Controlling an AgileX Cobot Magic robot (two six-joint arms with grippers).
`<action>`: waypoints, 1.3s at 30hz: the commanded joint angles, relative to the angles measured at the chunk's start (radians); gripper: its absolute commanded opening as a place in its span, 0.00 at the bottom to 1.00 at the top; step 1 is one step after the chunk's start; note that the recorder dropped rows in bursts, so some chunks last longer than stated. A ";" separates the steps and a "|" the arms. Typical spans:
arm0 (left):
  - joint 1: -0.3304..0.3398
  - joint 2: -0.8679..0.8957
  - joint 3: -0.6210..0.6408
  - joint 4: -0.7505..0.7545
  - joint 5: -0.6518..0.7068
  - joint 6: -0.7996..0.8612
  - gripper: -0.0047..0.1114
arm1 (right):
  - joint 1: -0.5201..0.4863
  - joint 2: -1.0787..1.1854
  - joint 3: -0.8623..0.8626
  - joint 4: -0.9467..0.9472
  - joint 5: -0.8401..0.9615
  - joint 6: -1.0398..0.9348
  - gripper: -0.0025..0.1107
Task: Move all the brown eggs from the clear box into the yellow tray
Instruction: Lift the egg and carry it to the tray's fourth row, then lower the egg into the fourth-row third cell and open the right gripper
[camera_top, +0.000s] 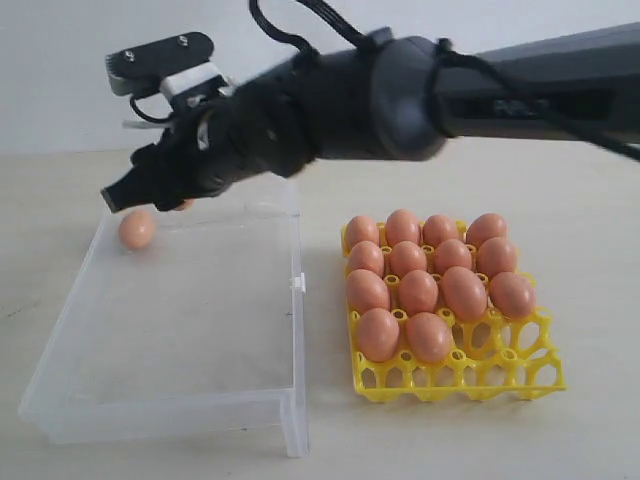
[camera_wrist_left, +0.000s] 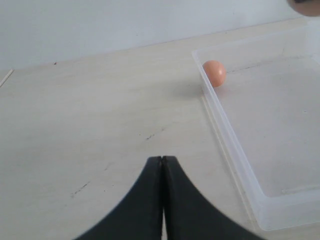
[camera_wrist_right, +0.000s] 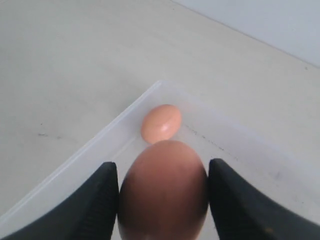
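The right gripper reaches across over the far left corner of the clear box, its matte black jaws clasped on one smooth orange-brown held egg. A loose egg lies on the transparent floor against the low wall just below. Beside the box, the yellow tray, a glossy plastic lattice, carries fourteen tray eggs. The left gripper hangs over the pale table, jaws pressed together and empty.

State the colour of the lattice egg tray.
The plastic egg tray is bright yellow; exterior view.
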 joint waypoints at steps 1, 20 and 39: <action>-0.005 -0.006 -0.004 -0.001 -0.006 -0.005 0.04 | -0.011 -0.198 0.323 -0.007 -0.301 0.001 0.02; -0.005 -0.006 -0.004 -0.001 -0.006 -0.005 0.04 | -0.271 -0.671 1.107 0.268 -0.588 -0.170 0.02; -0.005 -0.006 -0.004 -0.001 -0.006 -0.005 0.04 | -0.308 -0.631 1.229 0.394 -0.572 -0.184 0.02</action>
